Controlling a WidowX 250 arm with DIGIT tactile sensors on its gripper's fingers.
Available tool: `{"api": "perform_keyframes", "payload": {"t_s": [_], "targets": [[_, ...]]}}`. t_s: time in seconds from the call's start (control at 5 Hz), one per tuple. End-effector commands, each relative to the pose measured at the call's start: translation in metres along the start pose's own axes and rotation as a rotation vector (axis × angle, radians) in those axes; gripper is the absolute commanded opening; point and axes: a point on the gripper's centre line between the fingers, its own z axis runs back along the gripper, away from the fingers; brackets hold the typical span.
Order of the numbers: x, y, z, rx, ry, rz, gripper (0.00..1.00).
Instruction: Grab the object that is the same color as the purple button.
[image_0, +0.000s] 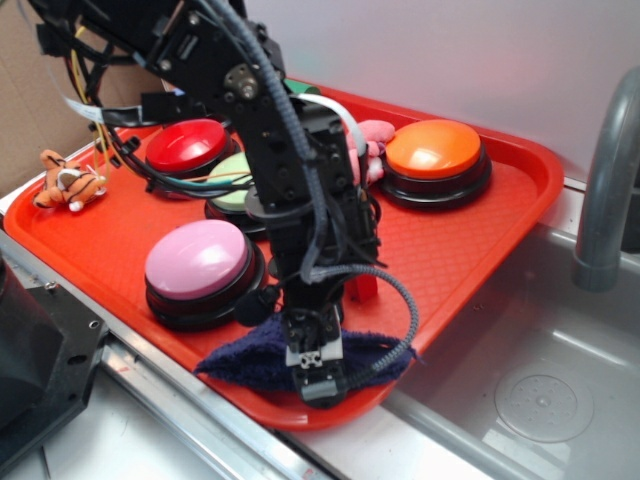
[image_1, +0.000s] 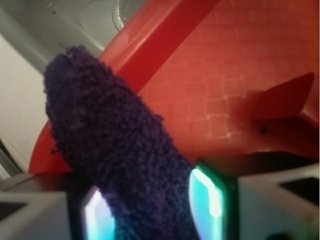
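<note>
**Rag between the end effector pads at the tray's lower edge**

The rag (image_0: 250, 362) is found at the lower centre of the exterior frame, lying on the near rim of the red tray (image_0: 520, 190), just beside the pink button (image_0: 198, 262). No lavender-blue button is clearly seen in either view; a pale green dome (image_0: 232, 178) is partly hidden behind the arm, so the colour match is taken from the task wording and cannot be confirmed here.

The end effector (image_0: 316, 362) is seen lowered onto the middle of the rag. In the wrist view the fuzzy cloth (image_1: 107, 135) runs between the two pads (image_1: 207, 202), which stand about half open and are still closing on it from both sides. A grasp on the rag is therefore judged to be not yet in place, and the cloth still lies on the tray.

Handling is judged as follows: the rag is soft, light and limp, with a looped pile that should give good friction. It will sag at both free ends when raised. A pinch across the bunched middle is judged best; a thin edge hold may slip out.

A red block (image_0: 363, 286) stands just behind the end effector, and may be brushed by trailing cloth.
</note>
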Motion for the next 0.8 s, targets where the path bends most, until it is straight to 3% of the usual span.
{"api": "perform_keyframes", "payload": {"t_s": [0.0, 0.4, 0.6], "targets": [[-0.003, 0.006, 0.009, 0.118, 0.021, 0.022, 0.0], [-0.009, 0.021, 0.041, 0.232, 0.032, 0.129, 0.0], [-0.011, 0.028, 0.063, 0.218, 0.028, 0.206, 0.0]]}}
